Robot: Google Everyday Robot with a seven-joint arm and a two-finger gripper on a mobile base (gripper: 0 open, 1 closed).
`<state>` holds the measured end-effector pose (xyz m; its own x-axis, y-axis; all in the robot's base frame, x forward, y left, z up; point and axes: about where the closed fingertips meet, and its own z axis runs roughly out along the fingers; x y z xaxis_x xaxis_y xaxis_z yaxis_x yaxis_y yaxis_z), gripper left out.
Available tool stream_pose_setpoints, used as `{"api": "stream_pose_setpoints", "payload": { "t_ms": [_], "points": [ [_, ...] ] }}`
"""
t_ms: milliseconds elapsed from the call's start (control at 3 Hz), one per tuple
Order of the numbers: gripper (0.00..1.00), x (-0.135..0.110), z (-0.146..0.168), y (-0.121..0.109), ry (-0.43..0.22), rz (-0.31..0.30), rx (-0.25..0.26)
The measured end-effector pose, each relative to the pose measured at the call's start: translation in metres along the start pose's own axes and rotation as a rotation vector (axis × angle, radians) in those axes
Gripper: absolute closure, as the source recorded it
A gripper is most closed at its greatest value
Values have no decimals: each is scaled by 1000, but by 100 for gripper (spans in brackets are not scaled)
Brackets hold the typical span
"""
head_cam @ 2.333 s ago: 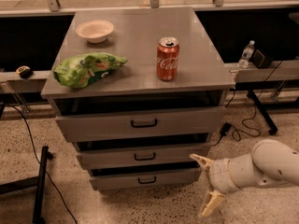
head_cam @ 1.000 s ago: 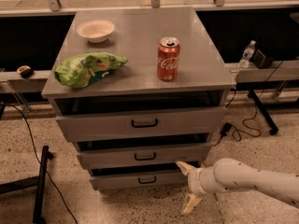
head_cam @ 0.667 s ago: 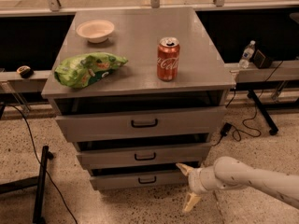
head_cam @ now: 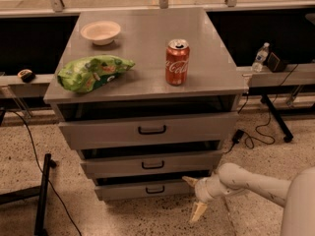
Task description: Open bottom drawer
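Spread wide and holding nothing, the gripper (head_cam: 194, 196) hangs low near the floor at the right end of the bottom drawer (head_cam: 128, 190), its upper finger just beside the drawer front. Above sit the middle drawer (head_cam: 113, 165) and top drawer (head_cam: 98, 132), then a green chip bag (head_cam: 93, 73), a red soda can (head_cam: 177, 63) and a white bowl (head_cam: 100, 32) on the cabinet top (head_cam: 147, 28).

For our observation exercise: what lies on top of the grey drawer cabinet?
A white bowl, a green snack bag and a red Coca-Cola can. Whatever the bag covers is hidden. The gripper, jaws open, hangs low beside the bottom drawer.
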<state>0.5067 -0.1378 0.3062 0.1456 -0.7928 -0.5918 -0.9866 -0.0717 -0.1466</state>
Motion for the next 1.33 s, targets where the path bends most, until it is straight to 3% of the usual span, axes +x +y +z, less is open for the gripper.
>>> {"api": "stream_pose_setpoints", "payload": {
  "t_ms": [333,1000,1333],
  "points": [
    [0,27,31,-13,8,31,16],
    [0,58,78,-40,49,67,32],
    [0,76,98,-55,53,118,60]
  ]
}}
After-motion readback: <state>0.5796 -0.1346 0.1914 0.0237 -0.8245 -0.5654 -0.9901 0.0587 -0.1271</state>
